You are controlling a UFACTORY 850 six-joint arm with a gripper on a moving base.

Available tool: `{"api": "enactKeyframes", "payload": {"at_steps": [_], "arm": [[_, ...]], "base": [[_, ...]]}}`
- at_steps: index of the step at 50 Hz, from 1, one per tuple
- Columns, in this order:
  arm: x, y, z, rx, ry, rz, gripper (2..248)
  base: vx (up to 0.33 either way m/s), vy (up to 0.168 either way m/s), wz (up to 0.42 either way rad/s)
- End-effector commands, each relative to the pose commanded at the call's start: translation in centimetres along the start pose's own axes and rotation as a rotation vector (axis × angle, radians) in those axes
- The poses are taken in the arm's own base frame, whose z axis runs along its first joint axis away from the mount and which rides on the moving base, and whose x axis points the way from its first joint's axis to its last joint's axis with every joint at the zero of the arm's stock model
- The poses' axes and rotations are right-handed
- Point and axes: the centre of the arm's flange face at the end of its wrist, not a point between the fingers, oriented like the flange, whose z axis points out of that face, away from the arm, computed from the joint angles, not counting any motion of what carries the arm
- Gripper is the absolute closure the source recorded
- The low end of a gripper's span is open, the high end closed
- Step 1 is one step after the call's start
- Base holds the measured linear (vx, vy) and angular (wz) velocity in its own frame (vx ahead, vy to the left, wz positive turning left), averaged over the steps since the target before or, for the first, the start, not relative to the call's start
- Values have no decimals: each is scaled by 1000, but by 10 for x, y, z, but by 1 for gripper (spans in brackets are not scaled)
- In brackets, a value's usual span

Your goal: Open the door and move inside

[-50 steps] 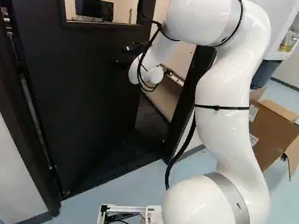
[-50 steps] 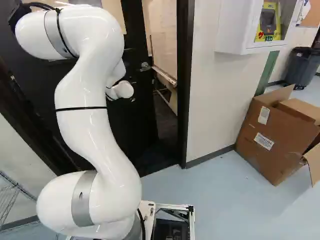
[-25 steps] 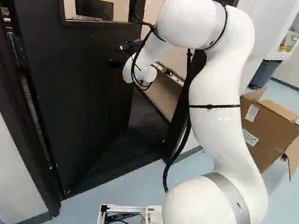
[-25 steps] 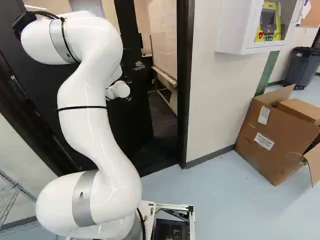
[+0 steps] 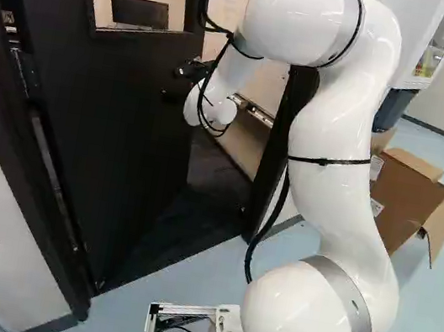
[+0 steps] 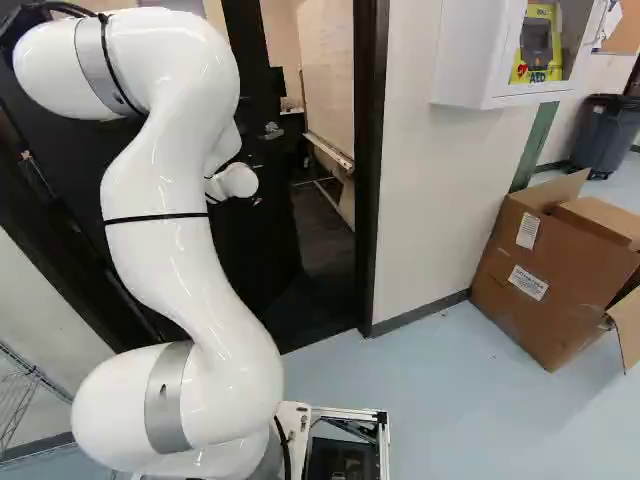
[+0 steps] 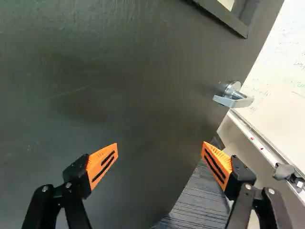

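Since the earlier frames, the door (image 5: pixel 126 124) has swung farther into the room, and its free edge sits farther left in both base views. The arm (image 5: pixel 330 133) has shifted too, its upper bend now farther right in the left base view and farther left in the right one.

In the left base view, the door fills the left half of the frame, partly open, with a monitor (image 5: pixel 141 13) showing through its window at upper left. Near the free edge, upper centre, the gripper (image 5: pixel 180 79) is at the door's face; contact can't be made out.

In the right base view, the lever handle (image 6: pixel 272 131) is at upper centre, just beside the doorway (image 6: pixel 325 210). At right, a cardboard box (image 6: pixel 545 280) with raised flaps lies on the floor (image 6: pixel 440 410), below a wall cabinet (image 6: pixel 485 50).

In the wrist view, the gripper is wide open, its orange pads (image 7: pixel 102 163) well apart, gripping nothing. The door's dark face spreads ahead of them; the lever handle is beyond one finger, near the door's edge, with a whiteboard (image 7: pixel 281 81) past it.
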Motion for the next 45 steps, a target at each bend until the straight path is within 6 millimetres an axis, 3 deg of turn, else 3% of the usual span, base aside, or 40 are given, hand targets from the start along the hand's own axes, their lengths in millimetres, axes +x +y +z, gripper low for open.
{"api": "enactKeyframes", "payload": {"at_steps": [45], "arm": [[-5,10,-101,-128,-58,88,3]], "base": [[0,0,0]]}}
